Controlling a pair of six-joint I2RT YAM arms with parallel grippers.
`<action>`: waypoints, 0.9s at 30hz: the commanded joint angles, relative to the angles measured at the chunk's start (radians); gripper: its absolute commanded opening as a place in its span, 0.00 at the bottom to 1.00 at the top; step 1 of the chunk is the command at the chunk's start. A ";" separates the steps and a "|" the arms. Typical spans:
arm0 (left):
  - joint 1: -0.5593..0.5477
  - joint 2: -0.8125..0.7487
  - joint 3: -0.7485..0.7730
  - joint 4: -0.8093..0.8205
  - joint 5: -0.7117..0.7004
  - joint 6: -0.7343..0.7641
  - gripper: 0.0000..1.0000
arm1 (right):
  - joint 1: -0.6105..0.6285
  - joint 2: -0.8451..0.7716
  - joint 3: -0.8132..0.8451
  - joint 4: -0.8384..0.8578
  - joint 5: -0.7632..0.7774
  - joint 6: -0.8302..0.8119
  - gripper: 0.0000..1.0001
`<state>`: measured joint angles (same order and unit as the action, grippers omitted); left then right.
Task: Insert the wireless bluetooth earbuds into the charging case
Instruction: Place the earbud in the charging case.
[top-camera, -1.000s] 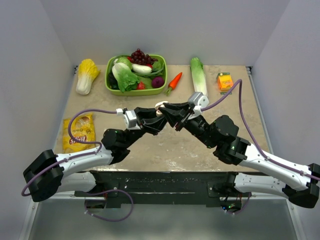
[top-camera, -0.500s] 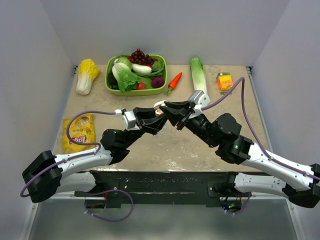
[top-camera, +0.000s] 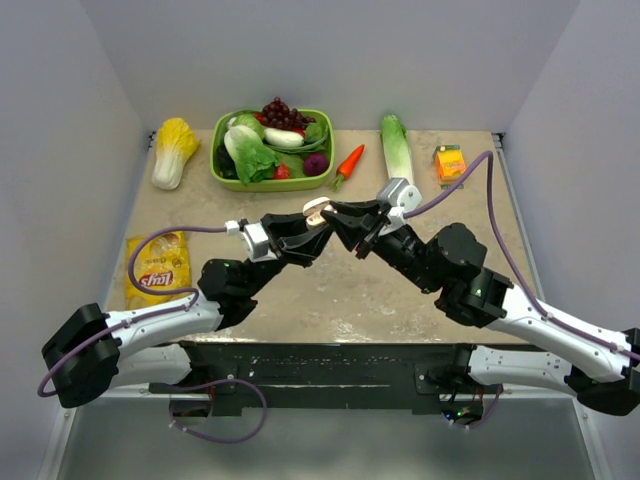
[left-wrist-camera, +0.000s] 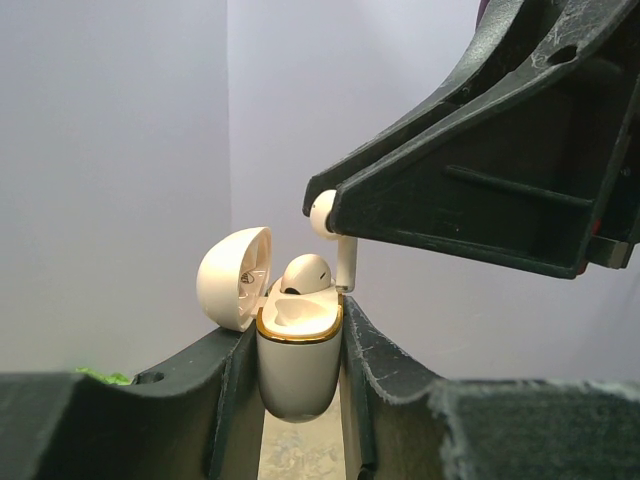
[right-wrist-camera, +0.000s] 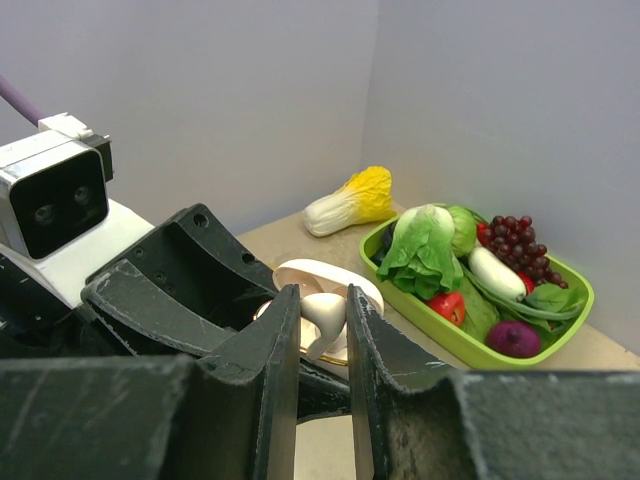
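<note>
One earbud (left-wrist-camera: 322, 215) tight in right gripper (right-wrist-camera: 322, 300)

Lighting: bright, even, diffuse; shadows faint. Wrist views soft in near foreground. Mild sheen on charging case (left-wrist-camera: 297, 375).

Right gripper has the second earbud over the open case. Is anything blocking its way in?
Nothing visible does. The left gripper holds the charging case upright, with its lid swung open to the left. A seated earbud fills one side. The held earbud in the right gripper hangs stem-down just above the rim beside it.
</note>
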<state>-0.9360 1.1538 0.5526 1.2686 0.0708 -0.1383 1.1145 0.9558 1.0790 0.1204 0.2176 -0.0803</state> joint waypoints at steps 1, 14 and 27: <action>0.006 0.009 0.046 0.064 -0.019 0.025 0.00 | 0.007 0.006 0.045 -0.021 -0.006 -0.026 0.00; 0.005 0.067 0.058 0.055 -0.008 0.005 0.00 | 0.011 0.031 0.050 -0.022 -0.011 -0.030 0.00; 0.006 0.069 0.053 0.071 0.020 -0.012 0.00 | 0.011 0.064 0.048 -0.016 0.034 -0.058 0.00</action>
<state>-0.9360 1.2266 0.5667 1.2602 0.0723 -0.1387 1.1210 1.0073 1.0889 0.0921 0.2211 -0.1112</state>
